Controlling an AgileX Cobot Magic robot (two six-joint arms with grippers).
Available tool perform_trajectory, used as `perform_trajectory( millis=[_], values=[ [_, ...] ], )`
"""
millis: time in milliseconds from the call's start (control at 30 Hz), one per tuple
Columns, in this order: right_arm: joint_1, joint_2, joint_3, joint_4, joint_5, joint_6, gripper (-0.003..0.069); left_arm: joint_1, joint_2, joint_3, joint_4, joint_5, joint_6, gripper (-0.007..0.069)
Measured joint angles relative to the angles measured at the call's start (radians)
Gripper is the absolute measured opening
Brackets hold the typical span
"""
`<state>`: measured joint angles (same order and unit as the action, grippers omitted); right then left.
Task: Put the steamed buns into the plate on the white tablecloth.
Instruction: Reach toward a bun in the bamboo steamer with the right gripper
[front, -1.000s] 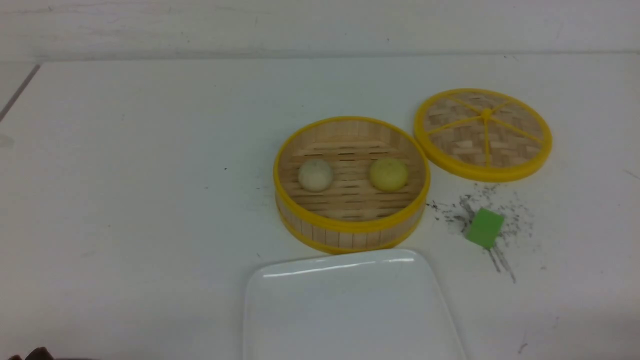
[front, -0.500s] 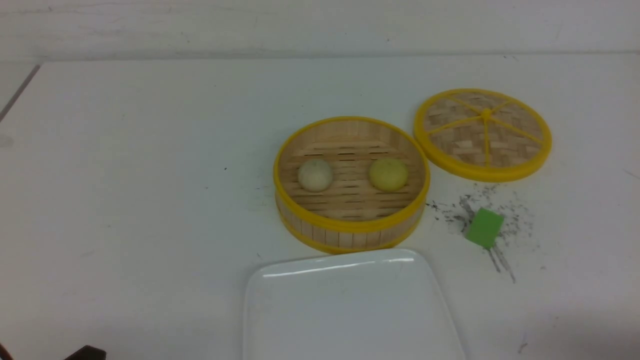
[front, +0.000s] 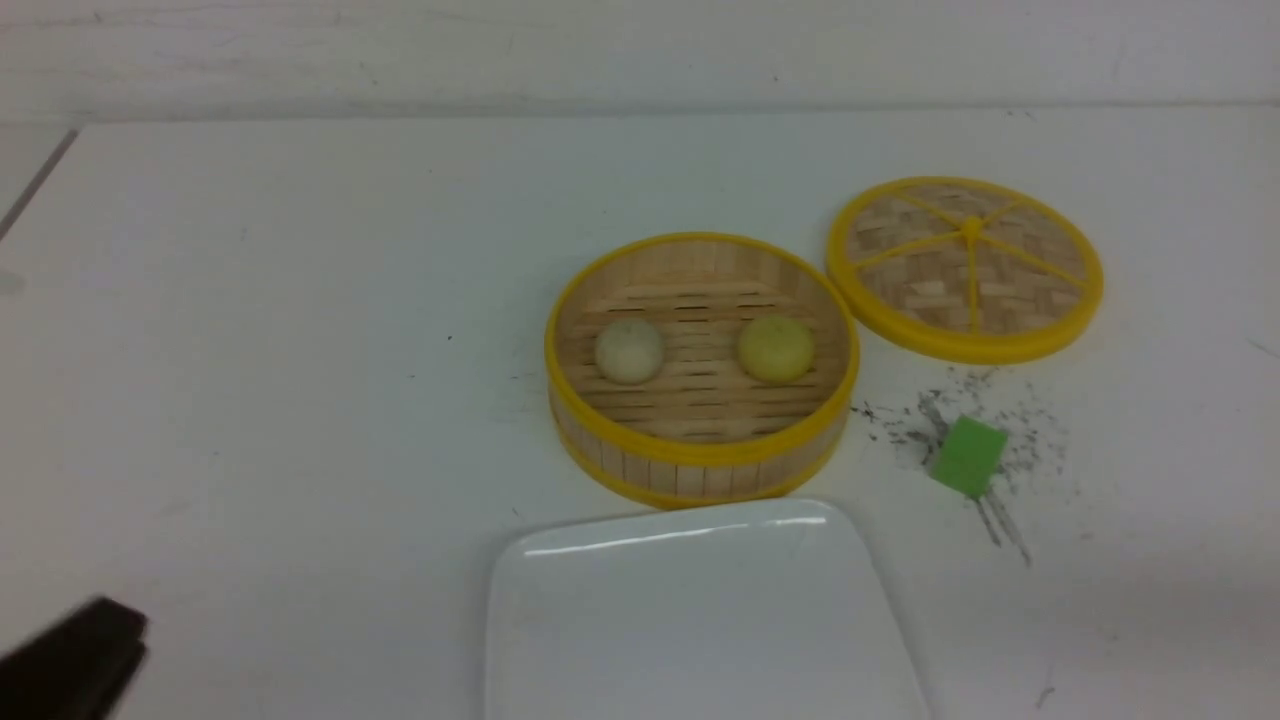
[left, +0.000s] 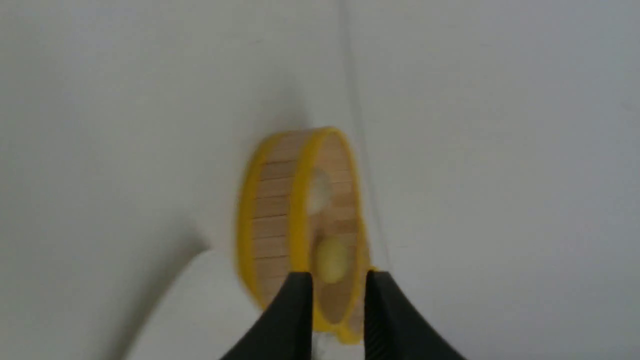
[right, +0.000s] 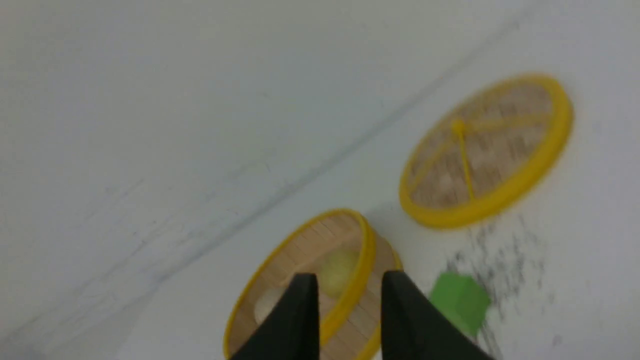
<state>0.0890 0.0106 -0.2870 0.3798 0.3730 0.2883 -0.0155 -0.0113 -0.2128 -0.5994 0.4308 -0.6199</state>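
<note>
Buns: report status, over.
Left gripper, right gripper open, empty. Beige bun, yellow bun in the basket; plate bare. Lid off, nothing in the way.

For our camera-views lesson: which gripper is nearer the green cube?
Right, probably. The right gripper, outside the front view, has the green cube close beside it in its wrist view. The left gripper is far left of it, low in the front view.

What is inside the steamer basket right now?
Two buns sit on the slatted floor, apart: a beige bun on the left and a yellow bun on the right. The near rim of the basket hides the floor strip just behind it.
</note>
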Motion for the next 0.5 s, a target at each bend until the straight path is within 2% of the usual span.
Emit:
perform_trajectory(
  millis=[67,133,167,267,333,400,500],
  values=[
    [0.0,0.072,-0.115,-0.065,0.105,-0.072,0.006,0.0,0.043,-0.147,0.001,0.014,0.165,0.0113],
    [0.0,0.137,-0.165,-0.105,0.197,-0.084,0.0013,0.0,0.092,-0.204,0.011,0.038,0.212,0.0091],
    [0.0,0.216,-0.218,-0.145,0.301,-0.088,-0.001,0.0,0.181,-0.266,0.031,0.107,0.265,0.0052],
    [0.0,0.401,-0.304,-0.204,0.501,-0.09,-0.0014,0.0,0.375,-0.332,0.081,0.288,0.305,0.0005],
    [0.0,0.526,-0.342,-0.214,0.577,-0.096,-0.0013,0.0,0.511,-0.357,0.102,0.388,0.317,0.0002],
    [0.0,0.622,-0.368,-0.198,0.599,-0.108,-0.0013,0.0,0.629,-0.361,0.097,0.441,0.35,0.0002],
    [0.02,0.866,-0.43,-0.063,0.57,-0.268,-0.0011,0.0,0.851,-0.361,0.026,0.464,0.507,0.0002]
  ],
)
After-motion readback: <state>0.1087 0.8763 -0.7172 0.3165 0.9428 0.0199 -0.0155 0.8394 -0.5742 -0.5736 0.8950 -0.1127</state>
